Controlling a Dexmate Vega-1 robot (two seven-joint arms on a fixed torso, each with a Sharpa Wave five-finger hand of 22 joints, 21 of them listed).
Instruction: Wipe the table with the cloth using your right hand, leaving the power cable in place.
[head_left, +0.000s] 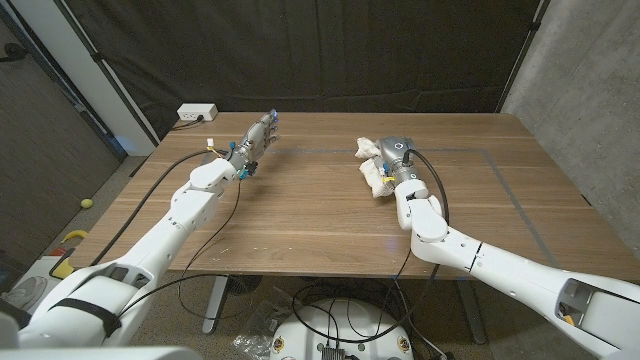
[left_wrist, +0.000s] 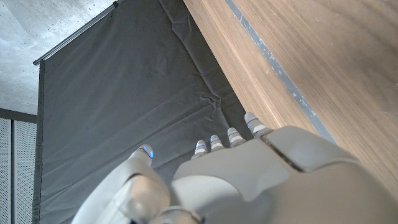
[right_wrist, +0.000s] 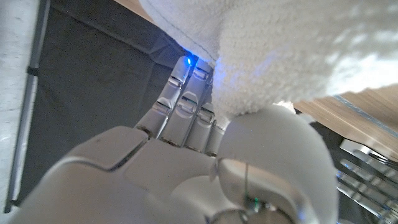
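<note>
The broad wooden table (head_left: 300, 215) with its dark plank top carries everything here, and most of its surface lies between and in front of the two hands, which is where wiping has yet to reach, by my judgement.

The white robot right hand (head_left: 392, 160) is raised over the far middle of the table with the white fluffy terry cloth (head_left: 374, 172) bunched under and beside it. In the right wrist view the cloth (right_wrist: 298, 56) lies against the fingers (right_wrist: 186, 93), and the hand holds it lifted above the wood. The cloth spills out on the hand's inner side, towards the other arm.

The white robot left hand (head_left: 258, 138) is raised over the far left of the table, well apart from the cloth. Its fingers (left_wrist: 214, 144) are straight and close together, holding nothing, likely parked clear of the wiping path.

A thin black power cable (head_left: 165, 180) runs near the left forearm towards the table's left edge; whether it is the task's cable I cannot tell.
</note>
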